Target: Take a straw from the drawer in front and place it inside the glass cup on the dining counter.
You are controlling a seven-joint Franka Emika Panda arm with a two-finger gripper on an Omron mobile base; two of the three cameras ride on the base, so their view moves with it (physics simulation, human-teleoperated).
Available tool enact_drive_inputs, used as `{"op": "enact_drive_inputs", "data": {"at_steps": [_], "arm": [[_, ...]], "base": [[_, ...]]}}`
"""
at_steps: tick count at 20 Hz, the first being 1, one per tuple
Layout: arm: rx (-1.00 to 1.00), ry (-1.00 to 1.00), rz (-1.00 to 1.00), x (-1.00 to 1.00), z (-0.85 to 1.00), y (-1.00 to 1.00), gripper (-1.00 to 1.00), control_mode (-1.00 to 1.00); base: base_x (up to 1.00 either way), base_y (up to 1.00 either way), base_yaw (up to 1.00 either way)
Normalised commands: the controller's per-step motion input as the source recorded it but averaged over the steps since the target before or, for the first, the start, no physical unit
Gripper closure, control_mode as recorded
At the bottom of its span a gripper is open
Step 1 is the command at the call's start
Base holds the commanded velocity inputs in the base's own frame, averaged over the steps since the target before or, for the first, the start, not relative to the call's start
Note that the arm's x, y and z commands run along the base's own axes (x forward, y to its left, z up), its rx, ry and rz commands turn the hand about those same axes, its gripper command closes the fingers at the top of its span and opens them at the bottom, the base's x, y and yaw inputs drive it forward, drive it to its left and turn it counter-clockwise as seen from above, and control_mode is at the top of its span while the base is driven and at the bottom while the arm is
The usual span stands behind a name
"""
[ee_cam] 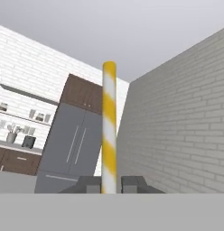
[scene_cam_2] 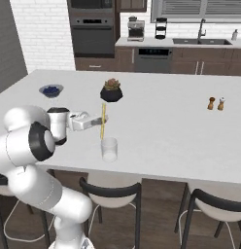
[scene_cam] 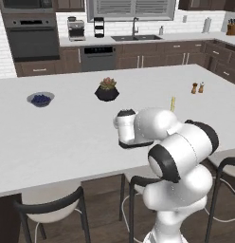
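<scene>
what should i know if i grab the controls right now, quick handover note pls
Gripper: shut on the straw, held upright.
Straw: hangs just above the glass cup, lower end near the rim, not yet inside.
Glass cup: upright near the front edge of the dining counter.
Done: straw fetched and brought over the cup.
Left: lower the straw into the cup, open, pull back.

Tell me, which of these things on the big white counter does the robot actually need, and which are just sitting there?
Needed: the straw, held upright in the gripper; the glass cup just below it; the dining counter the cup stands on.

Just sitting there: the blue bowl, the potted plant, the pair of brown shakers.
</scene>
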Motion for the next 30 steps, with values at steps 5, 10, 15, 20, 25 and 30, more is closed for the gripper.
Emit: {"op": "enact_drive_inputs", "data": {"at_steps": [5,10,15,20,25,30], "arm": [[0.0,0.0,0.0,0.0,0.0,0.18,1.0,-1.0],[0.0,0.0,0.0,0.12,-0.01,0.18,1.0,-1.0],[0.0,0.0,0.0,0.25,-0.08,0.0,1.0,-1.0],[0.0,0.0,0.0,0.06,-0.16,-0.06,1.0,-1.0],[0.0,0.0,0.0,0.0,-0.32,-0.06,1.0,-1.0],[0.0,0.0,0.0,0.02,-0.22,0.0,1.0,-1.0]], "base": [[0.0,0.0,0.0],[0.0,0.0,0.0],[0.0,0.0,0.0],[0.0,0.0,0.0],[0.0,0.0,0.0],[0.0,0.0,0.0]]}}
